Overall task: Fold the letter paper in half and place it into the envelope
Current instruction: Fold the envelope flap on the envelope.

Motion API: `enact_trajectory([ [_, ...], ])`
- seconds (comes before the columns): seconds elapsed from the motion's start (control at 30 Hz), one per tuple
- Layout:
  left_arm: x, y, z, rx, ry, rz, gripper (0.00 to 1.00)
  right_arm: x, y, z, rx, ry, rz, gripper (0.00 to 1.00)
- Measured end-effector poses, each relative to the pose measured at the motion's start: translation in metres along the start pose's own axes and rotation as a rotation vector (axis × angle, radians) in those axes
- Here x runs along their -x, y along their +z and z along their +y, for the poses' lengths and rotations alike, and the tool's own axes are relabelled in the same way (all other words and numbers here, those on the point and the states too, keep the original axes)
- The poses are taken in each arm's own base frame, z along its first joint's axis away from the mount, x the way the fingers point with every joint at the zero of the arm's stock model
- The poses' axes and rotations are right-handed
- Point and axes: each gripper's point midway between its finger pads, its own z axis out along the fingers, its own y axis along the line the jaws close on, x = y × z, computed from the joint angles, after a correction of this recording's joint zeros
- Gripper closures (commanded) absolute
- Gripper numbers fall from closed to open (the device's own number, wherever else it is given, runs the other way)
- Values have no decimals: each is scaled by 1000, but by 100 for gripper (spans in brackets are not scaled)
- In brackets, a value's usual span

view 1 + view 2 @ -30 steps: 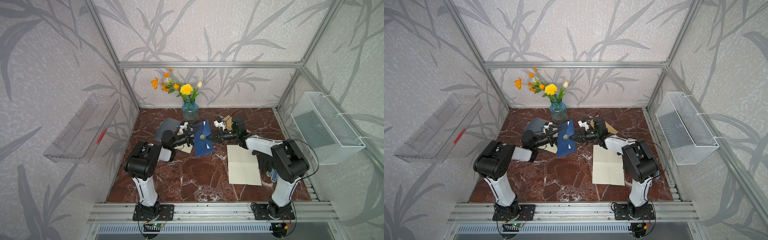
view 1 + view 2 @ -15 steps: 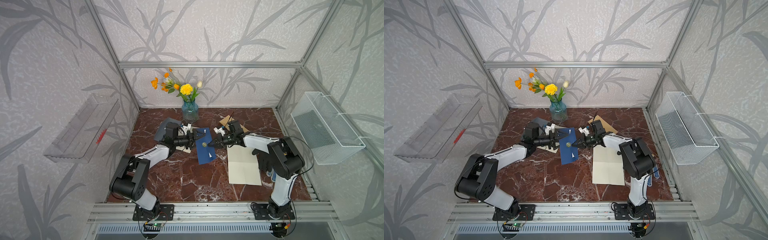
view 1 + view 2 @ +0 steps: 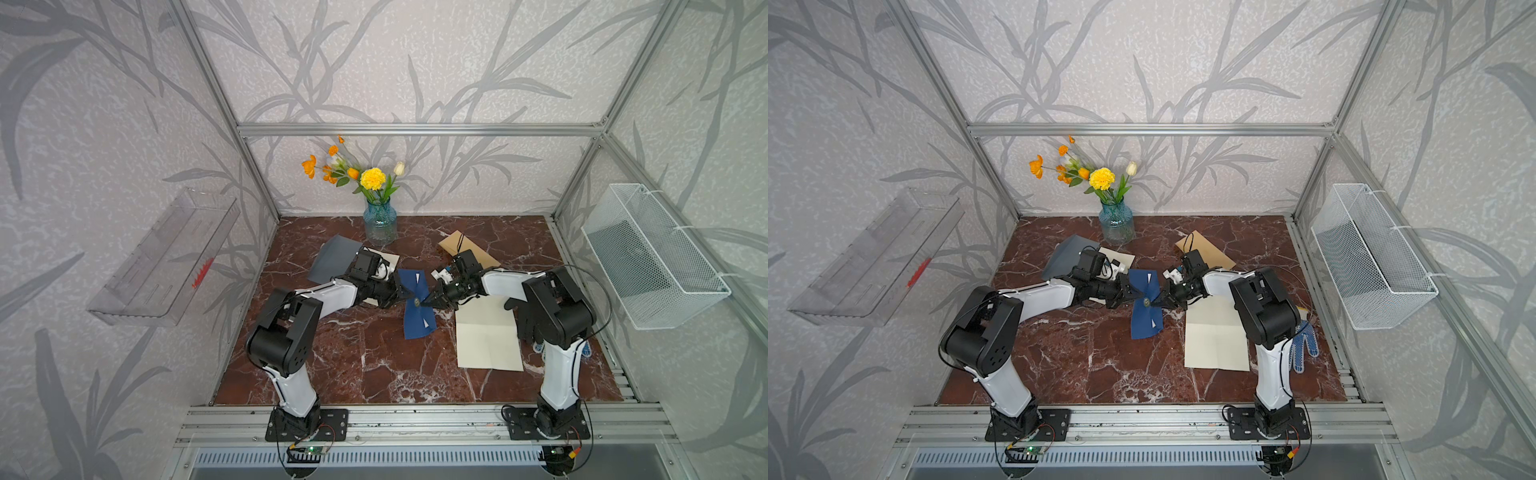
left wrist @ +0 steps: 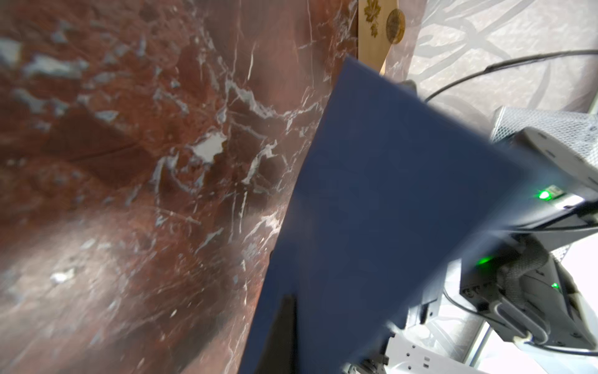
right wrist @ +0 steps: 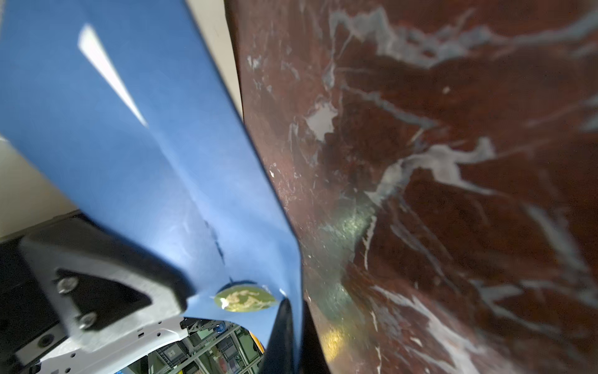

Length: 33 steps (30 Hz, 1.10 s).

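Gently now — right pincer [image 3: 427, 301] is clamping the navy envelope [image 3: 417, 325], left pincer [image 3: 400, 292] is straddling its opposite edge, grip unclear — avoid crumpling.

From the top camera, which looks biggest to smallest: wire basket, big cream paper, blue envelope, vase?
wire basket
cream paper
blue envelope
vase
The envelope is lifted nearer the camera, so the last two are unsure.

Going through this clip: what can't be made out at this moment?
- the letter paper: mostly hidden under the left arm in both top views; folded or not, unclear.
- left gripper: tiny in top views, and the envelope blocks its wrist view; grip unclear.
- glove: partly behind the right arm.
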Motion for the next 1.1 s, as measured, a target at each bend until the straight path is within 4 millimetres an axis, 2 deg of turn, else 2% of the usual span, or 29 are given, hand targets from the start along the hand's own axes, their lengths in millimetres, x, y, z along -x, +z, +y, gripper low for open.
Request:
enact_trajectory([
  [0.03, -2, -3, -3, 6, 20, 5, 47, -1, 1, -1, -6, -1, 1, 100],
  [0.1, -4, -12, -16, 7, 62, 7, 36, -2, 5, -7, -23, 3, 4, 100],
  [0.17, -5, -22, -30, 2, 106, -1, 36, -1, 7, -14, -46, 16, 2, 100],
  [0.27, -8, -33, -56, -46, 180, -20, 41, 0, 10, -25, -79, 34, -2, 100],
  [0.4, -10, -23, -72, -104, 204, -8, 50, 0, 12, -30, -91, 36, -2, 100],
  [0.47, -10, -11, -69, -112, 183, 10, 55, 0, 12, -30, -92, 35, -2, 100],
  [0.57, -8, 9, -63, -134, 143, 39, 72, 0, 12, -31, -92, 35, -3, 100],
  [0.7, -3, 36, -46, -160, 68, 77, 85, -1, 13, -31, -90, 32, -3, 100],
  [0.83, -4, 50, -30, -153, 21, 103, 89, -1, 13, -31, -83, 29, -3, 100],
  [1.1, -8, 56, -17, -125, 34, 124, 93, -1, 13, -31, -81, 26, -4, 100],
])
